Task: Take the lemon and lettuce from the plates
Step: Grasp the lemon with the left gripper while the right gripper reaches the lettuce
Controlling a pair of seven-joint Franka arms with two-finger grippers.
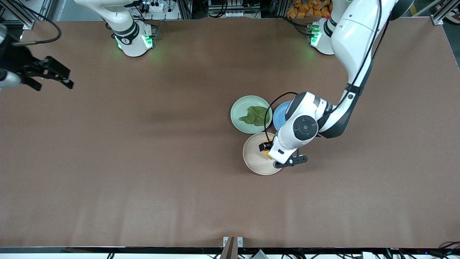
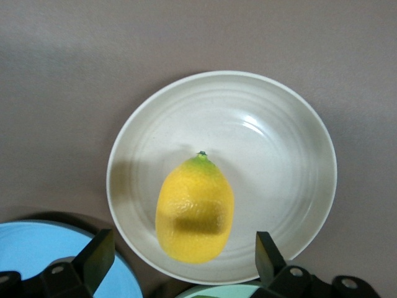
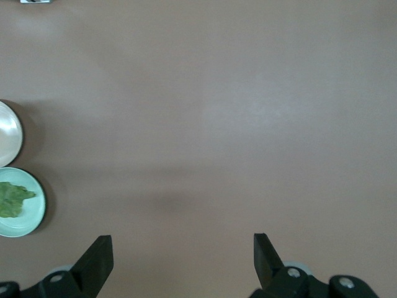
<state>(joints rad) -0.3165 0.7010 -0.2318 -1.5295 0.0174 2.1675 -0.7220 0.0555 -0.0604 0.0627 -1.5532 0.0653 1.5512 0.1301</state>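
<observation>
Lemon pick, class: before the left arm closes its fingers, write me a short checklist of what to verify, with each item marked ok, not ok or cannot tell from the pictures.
1. The lemon lies on the beige plate, nothing on top of it: ok.
2. The left gripper is open and wider than the lemon: ok.
3. The left gripper is over the lemon, which sits between the two fingers in the left wrist view: ok.
4. Fingers low enough to close around the lemon: cannot tell.
5. The lettuce rests on the mint plate, apart from the lemon: ok.
6. The right gripper waits open over the table's right-arm end, away from the plates: ok.
</observation>
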